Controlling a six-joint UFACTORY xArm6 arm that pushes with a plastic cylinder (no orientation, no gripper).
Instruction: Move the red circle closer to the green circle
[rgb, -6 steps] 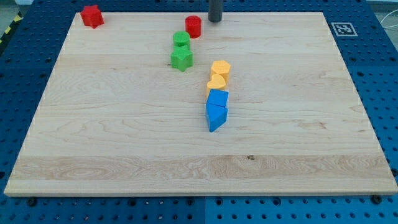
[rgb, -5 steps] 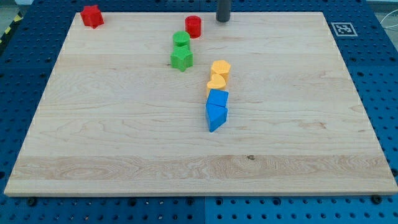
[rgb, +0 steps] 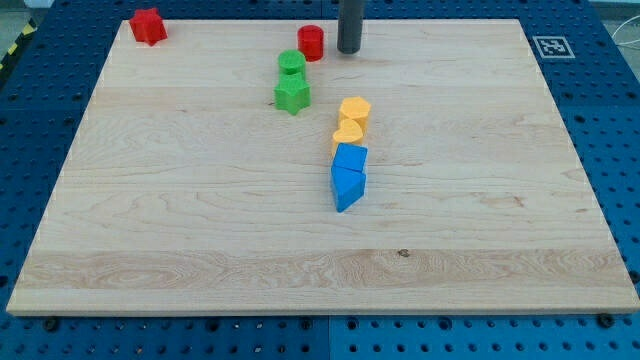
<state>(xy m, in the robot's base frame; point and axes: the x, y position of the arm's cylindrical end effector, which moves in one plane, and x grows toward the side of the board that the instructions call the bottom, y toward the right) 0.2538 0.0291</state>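
Observation:
The red circle (rgb: 311, 42) stands near the board's top edge, just up and right of the green circle (rgb: 291, 64); no gap shows between them. My tip (rgb: 348, 49) rests on the board just to the right of the red circle, with a narrow gap between them. A green star-like block (rgb: 292, 95) sits right below the green circle.
A red block (rgb: 147, 26) sits at the board's top left corner. Two orange blocks (rgb: 352, 120) and two blue blocks (rgb: 349, 173) form a line near the board's middle. A marker tag (rgb: 551, 46) is at the top right corner.
My tip moved down the view and slightly left, ending beside the red circle's right side. No block has moved.

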